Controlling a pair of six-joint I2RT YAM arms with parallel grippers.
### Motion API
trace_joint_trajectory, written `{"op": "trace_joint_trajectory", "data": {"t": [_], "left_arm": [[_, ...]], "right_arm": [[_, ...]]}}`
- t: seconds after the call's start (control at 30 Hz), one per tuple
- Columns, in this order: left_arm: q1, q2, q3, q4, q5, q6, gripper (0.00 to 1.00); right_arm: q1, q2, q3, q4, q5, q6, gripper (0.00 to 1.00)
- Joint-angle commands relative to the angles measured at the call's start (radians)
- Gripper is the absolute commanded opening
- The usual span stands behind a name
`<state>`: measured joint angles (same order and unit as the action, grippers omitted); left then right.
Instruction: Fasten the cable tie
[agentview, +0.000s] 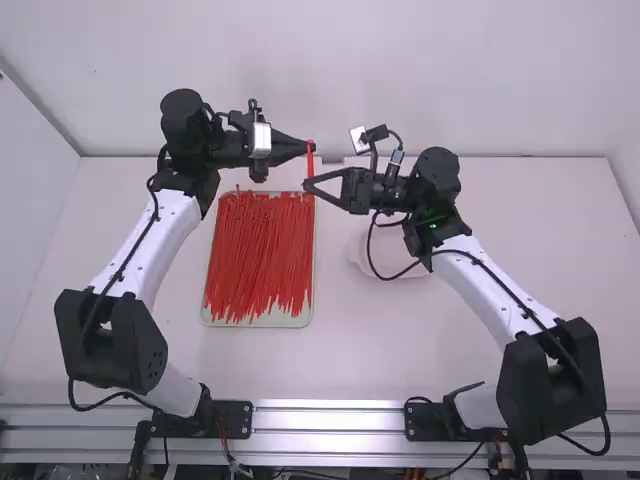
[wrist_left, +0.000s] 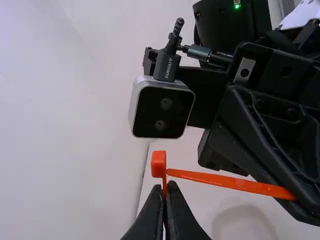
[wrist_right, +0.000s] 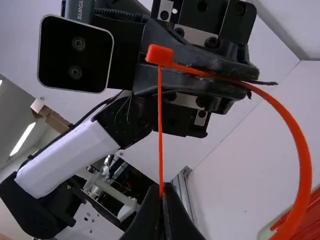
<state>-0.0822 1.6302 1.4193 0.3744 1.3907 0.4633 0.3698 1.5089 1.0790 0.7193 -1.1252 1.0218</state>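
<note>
A red cable tie (agentview: 311, 152) hangs in the air above the far end of the tray. My left gripper (agentview: 305, 147) is shut on it just below its square head (wrist_left: 158, 163). In the left wrist view its fingertips (wrist_left: 164, 186) pinch the strap, which runs on toward the right arm's gripper (wrist_left: 260, 140). My right gripper (agentview: 306, 183) sits just below and in front of the left one. Its fingers are shut on the strap (wrist_right: 160, 125) at their tips (wrist_right: 161, 188). The rest of the tie bends in a wide arc (wrist_right: 300, 150) past the left gripper (wrist_right: 215, 65).
A flat tray (agentview: 258, 322) holding a great many loose red cable ties (agentview: 260, 250) lies left of centre, under both grippers' near side. A white rounded object (agentview: 362, 262) rests beneath the right arm. Bare table lies to the right and front.
</note>
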Motion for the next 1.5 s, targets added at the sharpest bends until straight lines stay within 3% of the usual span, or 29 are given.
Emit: {"op": "trace_joint_trajectory", "data": {"t": [0.0,0.37,0.63,1.47], "left_arm": [[0.005,-0.004,-0.018,0.005,0.004,0.006,0.02],[0.004,-0.004,-0.018,0.0,-0.014,0.005,0.02],[0.003,-0.004,-0.019,-0.008,0.117,0.057,0.02],[-0.068,-0.004,-0.022,-0.08,0.121,0.058,0.02]], "right_arm": [[-0.01,0.001,0.027,0.007,0.003,0.003,0.0],[-0.01,0.001,0.027,0.007,0.023,0.003,0.0],[-0.01,0.001,0.027,0.019,0.034,0.003,0.0],[-0.012,0.001,0.027,0.09,0.139,0.029,0.0]]}}
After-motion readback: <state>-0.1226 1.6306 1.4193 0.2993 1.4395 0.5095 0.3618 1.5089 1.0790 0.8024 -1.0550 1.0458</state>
